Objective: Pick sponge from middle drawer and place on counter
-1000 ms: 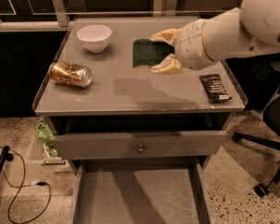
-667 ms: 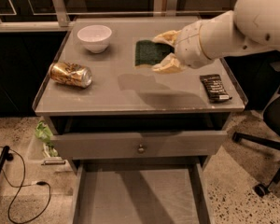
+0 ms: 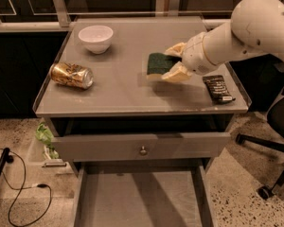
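The sponge (image 3: pixel 157 63), dark green on top with a pale yellow layer below, is at the counter's (image 3: pixel 118 86) middle right, low over the surface or resting on it. My gripper (image 3: pixel 176 61) comes in from the right and is shut on the sponge's right end, one pale fingertip (image 3: pixel 174 48) behind it and one in front. The middle drawer (image 3: pixel 137 197) is pulled out below, and the part of its pale grey floor that shows is bare.
A white bowl (image 3: pixel 95 38) stands at the counter's back left. A gold can (image 3: pixel 72 75) lies on its side at the left. A black snack wrapper (image 3: pixel 218 88) lies near the right rim. The knobbed drawer (image 3: pixel 143 150) is slightly open. An office chair base (image 3: pixel 270 174) stands at the right.
My gripper has moved the sponge down towards the counter and slightly nearer the front. Nothing else has moved.
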Robot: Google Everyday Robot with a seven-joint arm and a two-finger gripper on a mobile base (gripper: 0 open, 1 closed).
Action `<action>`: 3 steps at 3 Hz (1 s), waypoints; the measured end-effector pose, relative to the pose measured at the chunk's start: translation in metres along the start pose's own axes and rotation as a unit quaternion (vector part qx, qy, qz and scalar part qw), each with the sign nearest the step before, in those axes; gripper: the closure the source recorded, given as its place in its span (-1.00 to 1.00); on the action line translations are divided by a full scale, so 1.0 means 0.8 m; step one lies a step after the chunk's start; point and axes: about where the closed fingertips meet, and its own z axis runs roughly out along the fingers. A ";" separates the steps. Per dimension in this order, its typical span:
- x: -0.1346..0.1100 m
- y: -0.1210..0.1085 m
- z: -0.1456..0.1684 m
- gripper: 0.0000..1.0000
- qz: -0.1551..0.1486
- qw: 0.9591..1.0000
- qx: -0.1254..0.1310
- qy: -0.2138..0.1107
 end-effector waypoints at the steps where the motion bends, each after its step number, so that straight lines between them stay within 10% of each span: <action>1: 0.023 -0.003 0.010 1.00 0.026 0.999 -0.011 0.015; 3: 0.034 -0.003 0.027 0.16 0.043 0.999 -0.027 0.017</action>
